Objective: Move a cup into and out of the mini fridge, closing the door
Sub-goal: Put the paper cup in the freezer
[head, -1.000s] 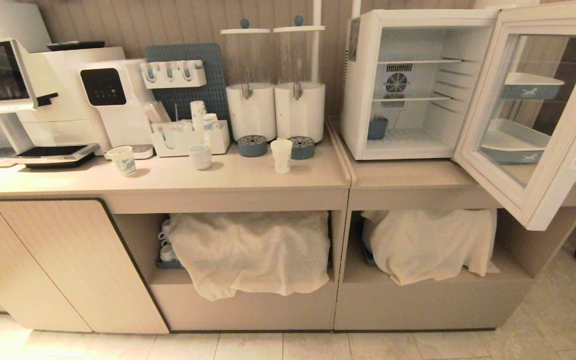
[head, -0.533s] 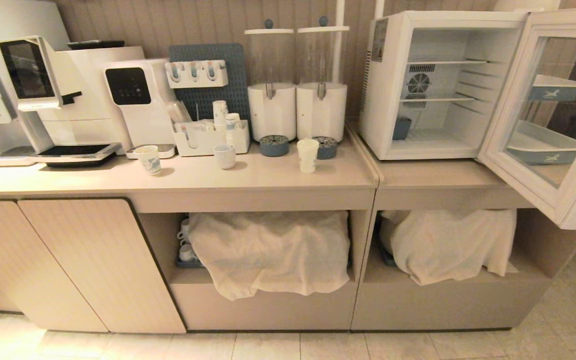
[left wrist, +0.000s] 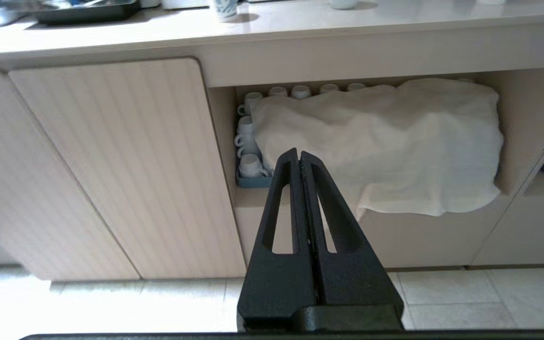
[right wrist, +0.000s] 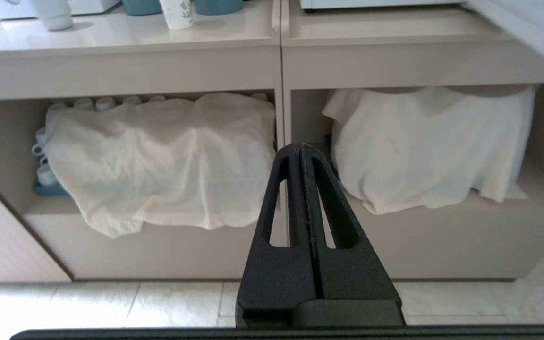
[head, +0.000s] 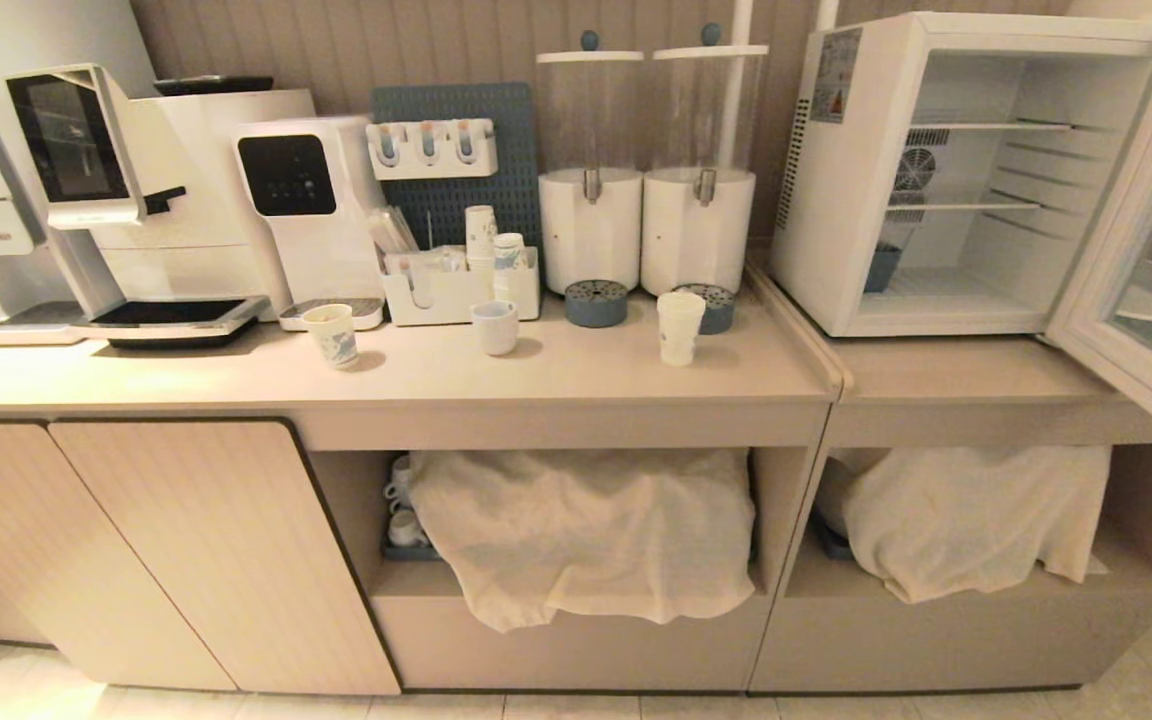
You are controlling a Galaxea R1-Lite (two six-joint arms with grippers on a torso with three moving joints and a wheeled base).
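Ribbed beige wall panel (head: 266, 45) upper frame, long beige counter (head: 536, 375) mid-frame, 2 open shelf bays below, pale tiled floor (head: 86, 700) along bottom edge.

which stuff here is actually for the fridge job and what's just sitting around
For the job:
cup, on the counter
mini fridge
door, open

Lying about:
patterned paper cup
ceramic cup
two dispensers
coffee machine
white cloths
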